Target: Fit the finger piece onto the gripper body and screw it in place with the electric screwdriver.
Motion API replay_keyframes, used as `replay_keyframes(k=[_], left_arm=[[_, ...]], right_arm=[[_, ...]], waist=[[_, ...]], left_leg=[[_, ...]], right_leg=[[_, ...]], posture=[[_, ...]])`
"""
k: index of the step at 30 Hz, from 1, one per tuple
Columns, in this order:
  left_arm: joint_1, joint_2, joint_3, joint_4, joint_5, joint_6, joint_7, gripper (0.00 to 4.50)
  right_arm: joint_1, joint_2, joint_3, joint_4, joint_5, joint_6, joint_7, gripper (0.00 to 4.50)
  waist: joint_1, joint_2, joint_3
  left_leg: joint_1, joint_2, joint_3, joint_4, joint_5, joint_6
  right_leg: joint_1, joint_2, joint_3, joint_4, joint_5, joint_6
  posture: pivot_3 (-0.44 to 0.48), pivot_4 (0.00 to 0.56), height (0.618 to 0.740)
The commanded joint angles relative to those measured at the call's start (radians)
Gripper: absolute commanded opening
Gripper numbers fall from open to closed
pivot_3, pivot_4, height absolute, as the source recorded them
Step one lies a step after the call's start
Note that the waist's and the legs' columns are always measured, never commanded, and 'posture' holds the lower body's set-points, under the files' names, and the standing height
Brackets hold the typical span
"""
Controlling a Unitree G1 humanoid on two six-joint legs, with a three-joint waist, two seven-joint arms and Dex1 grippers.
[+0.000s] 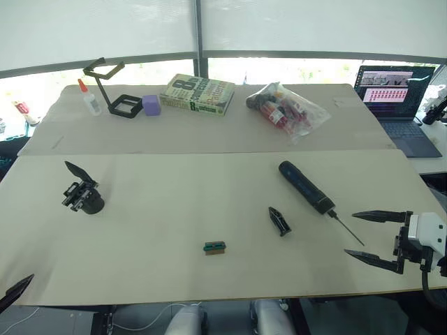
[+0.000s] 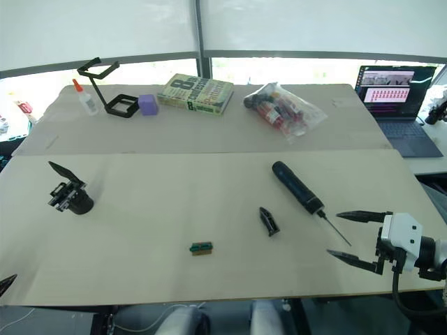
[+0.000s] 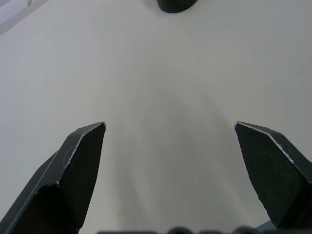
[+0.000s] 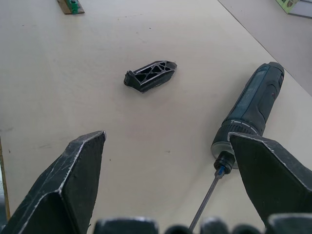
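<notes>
The finger piece, a small black wedge, lies flat on the table right of centre; it also appears in the right wrist view. Just right of it rests the electric screwdriver, its thin bit pointing toward my right gripper. That gripper is open and empty, hovering near the table's front right, a short way from the bit tip. The gripper body stands far left with one pointed finger sticking up. My left gripper is open over bare table at the front left corner, with the gripper body some way ahead of it.
A tiny green-and-brown block sits near the front centre. Along the back are a glue bottle, black stand, purple block, book and plastic bag. A laptop stands at the far right.
</notes>
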Motion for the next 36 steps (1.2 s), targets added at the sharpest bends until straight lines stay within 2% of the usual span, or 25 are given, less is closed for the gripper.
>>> replay_keyframes(k=[1,4,6,10,14,17,20,30,36], left_arm=[[0.036,-0.002,0.03,-0.061,-0.032,0.059,0.01,4.5],[0.055,-0.077,0.083,-0.124,-0.181,0.196,0.018,4.5],[0.094,-0.109,0.116,-0.173,-0.277,0.349,0.031,4.5],[0.115,-0.206,0.106,-0.222,-0.245,0.29,0.077,4.5],[0.072,-0.261,0.057,-0.315,-0.241,0.29,0.131,4.5],[-0.008,-0.267,0.004,-0.371,-0.196,0.259,0.191,4.5],[-0.103,-0.239,-0.065,-0.359,-0.145,0.282,0.249,4.5],[-0.478,-0.173,-0.308,-0.087,0.038,0.294,0.384,4.5],[-0.655,-0.19,-0.374,0.053,0.072,0.282,0.445,4.5]], right_arm=[[-0.011,0.009,0.031,-0.083,0.076,0.022,0.013,4.44],[-0.057,0.125,0.144,-0.316,0.243,0.116,-0.057,4.44],[-0.083,0.167,0.173,-0.386,0.286,0.162,-0.107,4.44],[-0.144,0.25,0.241,-0.47,0.305,0.162,-0.162,4.44],[-0.149,0.275,0.267,-0.462,0.281,0.139,-0.155,4.44],[-0.159,0.282,0.255,-0.45,0.284,0.122,-0.15,4.44],[-0.204,0.29,0.264,-0.468,0.298,0.145,-0.186,4.44],[-0.278,0.312,0.307,-0.45,0.283,0.16,-0.215,4.44],[-0.265,0.313,0.302,-0.433,0.266,0.142,-0.221,4.44]], waist=[[0.0,0.0,0.0],[-0.015,-0.001,0.0],[-0.018,0.0,0.0],[-0.009,0.0,0.0],[0.022,-0.005,-0.002],[0.037,-0.006,-0.003],[0.028,-0.007,-0.004],[0.0,-0.007,-0.004],[0.0,-0.007,-0.004]], left_leg=[[0.0,0.0,0.0,0.0,0.0,0.0],[0.0,0.003,0.0,-0.001,0.0,0.0],[0.0,0.006,0.0,-0.001,-0.001,-0.003],[0.0,0.004,0.0,-0.001,-0.002,-0.002],[-0.001,0.003,-0.001,0.0,-0.002,-0.002],[0.001,0.003,-0.003,0.003,-0.002,-0.002],[0.001,0.003,-0.002,0.004,-0.001,-0.003],[-0.001,0.004,-0.001,0.002,0.002,-0.009],[-0.001,0.004,-0.002,0.003,0.002,-0.009]], right_leg=[[0.0,0.0,0.0,0.0,0.0,0.0],[-0.001,0.001,0.001,0.0,0.0,-0.001],[-0.001,0.0,0.001,0.0,0.001,-0.002],[-0.002,0.001,-0.001,0.0,0.001,-0.002],[-0.001,0.001,-0.005,-0.001,0.001,-0.002],[0.0,0.0,-0.007,-0.001,0.001,-0.002],[0.001,0.001,-0.006,0.001,0.002,-0.003],[-0.003,0.006,-0.005,0.0,0.002,-0.004],[-0.003,0.006,-0.005,0.001,0.003,-0.004]], posture=[[0.0,0.15,0.74],[0.0,0.15,0.74],[0.0,0.15,0.74],[0.0,0.15,0.74],[0.0,0.15,0.74],[0.0,0.15,0.74],[0.0,0.15,0.74],[0.0,0.15,0.74],[0.0,0.15,0.74]])
